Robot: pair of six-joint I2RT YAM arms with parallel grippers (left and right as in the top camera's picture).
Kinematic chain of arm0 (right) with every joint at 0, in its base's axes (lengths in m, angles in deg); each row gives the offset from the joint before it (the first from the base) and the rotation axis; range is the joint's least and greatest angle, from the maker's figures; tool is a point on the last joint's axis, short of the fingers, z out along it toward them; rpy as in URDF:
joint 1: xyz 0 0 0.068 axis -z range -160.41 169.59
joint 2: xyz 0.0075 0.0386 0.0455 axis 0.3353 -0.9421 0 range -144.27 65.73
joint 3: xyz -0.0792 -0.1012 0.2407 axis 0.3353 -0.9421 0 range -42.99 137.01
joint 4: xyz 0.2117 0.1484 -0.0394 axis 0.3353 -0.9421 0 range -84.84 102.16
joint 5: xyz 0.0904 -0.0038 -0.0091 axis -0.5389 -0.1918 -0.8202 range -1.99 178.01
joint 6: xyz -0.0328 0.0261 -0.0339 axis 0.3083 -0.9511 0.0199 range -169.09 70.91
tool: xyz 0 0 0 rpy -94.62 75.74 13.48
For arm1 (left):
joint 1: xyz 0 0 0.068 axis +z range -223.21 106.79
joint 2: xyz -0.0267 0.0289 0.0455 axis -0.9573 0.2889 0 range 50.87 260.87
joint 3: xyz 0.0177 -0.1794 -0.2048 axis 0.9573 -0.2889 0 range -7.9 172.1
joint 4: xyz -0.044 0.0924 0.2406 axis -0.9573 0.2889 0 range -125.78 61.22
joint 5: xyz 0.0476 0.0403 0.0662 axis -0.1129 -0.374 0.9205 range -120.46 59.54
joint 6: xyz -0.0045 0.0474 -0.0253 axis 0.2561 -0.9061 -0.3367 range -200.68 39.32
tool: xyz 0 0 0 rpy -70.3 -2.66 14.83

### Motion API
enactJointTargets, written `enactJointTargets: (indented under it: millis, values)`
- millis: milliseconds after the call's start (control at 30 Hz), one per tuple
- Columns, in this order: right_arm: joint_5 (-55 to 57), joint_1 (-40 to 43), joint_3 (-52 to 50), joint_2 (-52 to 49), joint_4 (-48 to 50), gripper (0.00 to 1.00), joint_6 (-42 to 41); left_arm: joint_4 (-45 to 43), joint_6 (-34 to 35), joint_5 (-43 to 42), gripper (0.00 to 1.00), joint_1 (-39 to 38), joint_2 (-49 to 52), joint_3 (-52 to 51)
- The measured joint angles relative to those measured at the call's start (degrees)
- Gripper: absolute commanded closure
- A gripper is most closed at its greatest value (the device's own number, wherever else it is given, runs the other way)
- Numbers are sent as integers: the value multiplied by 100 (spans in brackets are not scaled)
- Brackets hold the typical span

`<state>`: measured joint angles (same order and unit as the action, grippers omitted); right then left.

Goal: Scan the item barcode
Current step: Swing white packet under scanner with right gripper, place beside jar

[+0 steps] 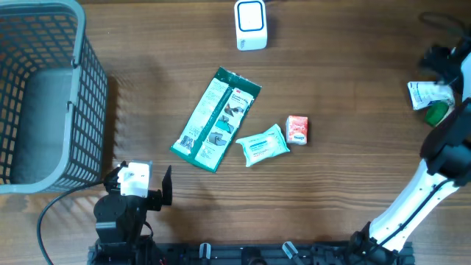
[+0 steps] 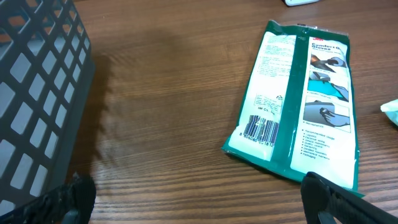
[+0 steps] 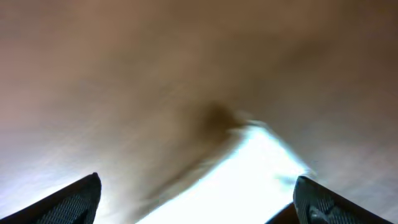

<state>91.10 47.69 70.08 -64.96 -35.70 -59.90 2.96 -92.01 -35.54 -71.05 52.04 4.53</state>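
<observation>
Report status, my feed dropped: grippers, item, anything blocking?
Left gripper open, empty, by basket. Right gripper open, near white packet, far right. Green pack mid-table, barcode up. Nothing blocks scanner.

Overhead view: illumination is even and moderately bright across the table (image 1: 346, 191), and focus is sharp except for motion blur around the right gripper. The basket (image 1: 92, 96) casts a soft shadow to its right on the wood. The white device (image 1: 251, 25) renders close to clipping.

Left wrist view: the centre is sharp, with a diffuse shadow beside the basket and a mild sheen on the green package (image 2: 298, 99). The near corners are soft.

Right wrist view: heavy motion blur covers the whole frame. An overexposed white patch (image 3: 249, 174) occupies the lower centre, and its detail is unreadable.
</observation>
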Motion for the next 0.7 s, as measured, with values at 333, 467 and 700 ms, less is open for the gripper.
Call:
enactJointTargets:
  millis: [333, 467, 700]
  values:
    - [-1375, -2411, 238, 1716, -2033, 0, -1038, -4, 0, 0, 0, 0, 0, 0]
    - [-1473, -3106, -321, 1700, -2693, 1, -1440, 2, 0, 0, 0, 0, 0, 0]
    - [-1370, -4592, -1488, 1657, -1961, 26, -343, 2, 0, 0, 0, 0, 0, 0]
